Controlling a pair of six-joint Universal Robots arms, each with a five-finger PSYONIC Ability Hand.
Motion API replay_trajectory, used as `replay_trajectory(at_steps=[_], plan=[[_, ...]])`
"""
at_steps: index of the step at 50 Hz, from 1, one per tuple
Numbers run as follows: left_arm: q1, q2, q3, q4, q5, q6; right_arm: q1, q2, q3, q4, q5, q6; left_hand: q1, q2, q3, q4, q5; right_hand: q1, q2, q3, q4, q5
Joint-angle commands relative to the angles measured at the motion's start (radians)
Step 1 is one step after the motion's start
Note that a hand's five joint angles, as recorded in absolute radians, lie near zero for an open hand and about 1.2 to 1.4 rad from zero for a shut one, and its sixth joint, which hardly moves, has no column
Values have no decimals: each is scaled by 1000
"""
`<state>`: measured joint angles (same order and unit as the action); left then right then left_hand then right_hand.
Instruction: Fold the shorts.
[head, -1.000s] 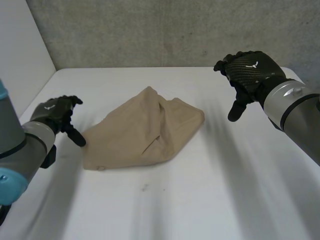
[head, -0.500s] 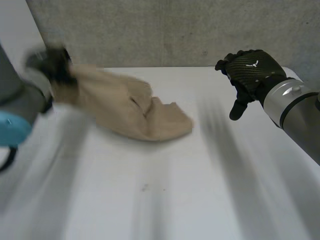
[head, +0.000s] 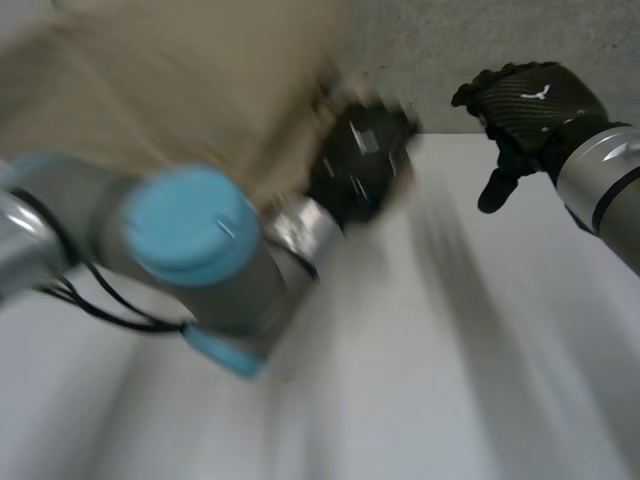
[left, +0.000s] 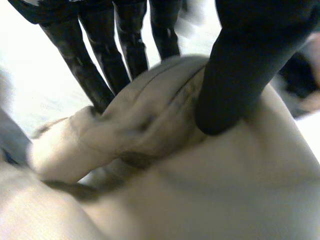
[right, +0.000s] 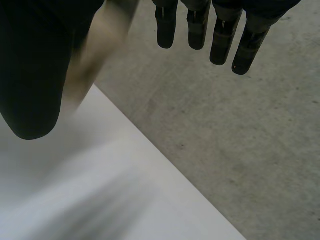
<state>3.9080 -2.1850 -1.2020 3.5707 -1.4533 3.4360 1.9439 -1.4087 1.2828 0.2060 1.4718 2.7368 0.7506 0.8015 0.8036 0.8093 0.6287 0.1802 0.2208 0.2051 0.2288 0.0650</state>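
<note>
The beige shorts (head: 170, 80) are lifted off the table and spread across the upper left of the head view. My left hand (head: 360, 165) is raised at their right edge, near the middle of the view. In the left wrist view its fingers (left: 100, 75) and thumb (left: 235, 90) pinch a bunched fold of the shorts (left: 165, 125) between them. My right hand (head: 530, 105) hovers at the far right with relaxed fingers (right: 200, 30) and nothing in it. A beige strip of the shorts (right: 100, 45) shows beside its thumb (right: 35, 90).
My left arm with its light-blue cap (head: 190, 225) crosses close in front of the head camera and hides part of the table's left half. The white table (head: 450, 380) shows below and to the right. A grey wall (head: 420, 40) stands behind the table's far edge.
My left hand took hold of the shorts at their left side and swept them up off the table and across toward the middle. My right hand drifted slightly right.
</note>
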Motion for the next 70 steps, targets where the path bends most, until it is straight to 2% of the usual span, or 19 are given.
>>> replay_trajectory(at_steps=[1, 6, 11, 19, 23, 29, 32, 38, 43, 44, 46, 47, 54, 59, 65, 66, 68, 69, 70], plan=[[-149, -79, -115, -61, 42, 32, -52, -6, -19, 0, -1, 3, -460, -511, -513, -519, -513, -6, -46, -31, -54, -65], [-170, 17, -148, -64, 44, 55, -60, -6, -23, 0, -2, 3, -516, -567, -570, -575, -569, -6, -46, -31, -54, -65], [-150, 154, -160, -69, 41, 51, -57, -6, -25, -2, -2, 3, -516, -567, -570, -575, -569, -6, -46, -31, -54, -65], [13, 275, -175, -96, 10, 49, -45, -3, -22, 50, 4, 0, -496, -547, -549, -555, -549, -6, -46, -31, -54, -65], [97, 306, -221, -200, -54, 46, -46, -1, -25, 134, -4, -20, -481, -532, -534, -540, -534, -6, -46, -31, -54, -65], [128, 323, -280, -377, -105, -24, -46, 65, -19, 167, -33, -51, -490, -541, -543, -549, -543, -6, -46, -31, -54, -65], [119, 323, -301, -443, -128, -119, -48, 121, -22, 135, -56, -52, -484, -535, -537, -543, -537, -6, -46, -31, -54, -65], [90, 324, -269, -452, -192, -355, -59, 267, -40, 4, -128, -123, -443, -494, -496, -502, -496, -6, -46, -31, -54, -65], [38, 292, -171, -467, -220, -443, -91, 352, -60, -68, -151, -222, -417, -468, -470, -476, -469, 43, 2, 18, -6, -17], [-14, 247, -122, -477, -229, -455, -98, 364, -65, -75, -157, -236, -385, -436, -438, -443, -437, 46, 5, 21, -3, -14], [-35, 229, -105, -480, -233, -455, -106, 407, -80, -82, -189, -253, -381, -432, -434, -440, -434, 60, 20, 35, 12, 1], [-77, 185, -58, -481, -252, -457, -109, 430, -89, -82, -223, -256, -381, -432, -434, -440, -434, 78, 37, 53, 29, 18], [-134, 38, 47, -472, -360, -465, -134, 502, -103, -86, -372, -259, -326, -377, -379, -385, -379, 107, 67, 82, 59, 48], [-162, -68, 116, -472, -404, -458, -142, 545, -123, -88, -410, -261, -323, -374, -376, -381, -375, 160, 119, 135, 111, 101], [-167, -157, 164, -471, -435, -457, -140, 586, -145, -85, -412, -267, -293, -344, -346, -352, -346, 231, 190, 206, 182, 171], [-164, -174, 174, -467, -440, -455, -137, 603, -154, -83, -415, -266, -203, -254, -256, -262, -256, 559, 518, 534, 510, 500], [-157, -180, 179, -464, -446, -455, -135, 603, -158, -86, -416, -261, 14, -37, -39, -45, -39, 910, 869, 885, 861, 851], [-156, -180, 180, -463, -453, -455, -135, 602, -163, -88, -415, -261, 181, 130, 127, 122, 128, 1077, 1037, 1053, 1029, 1018], [-151, -173, 180, -454, -470, -452, -132, 600, -166, -89, -415, -259, 482, 431, 429, 423, 429, 1215, 1174, 1190, 1166, 1155]])
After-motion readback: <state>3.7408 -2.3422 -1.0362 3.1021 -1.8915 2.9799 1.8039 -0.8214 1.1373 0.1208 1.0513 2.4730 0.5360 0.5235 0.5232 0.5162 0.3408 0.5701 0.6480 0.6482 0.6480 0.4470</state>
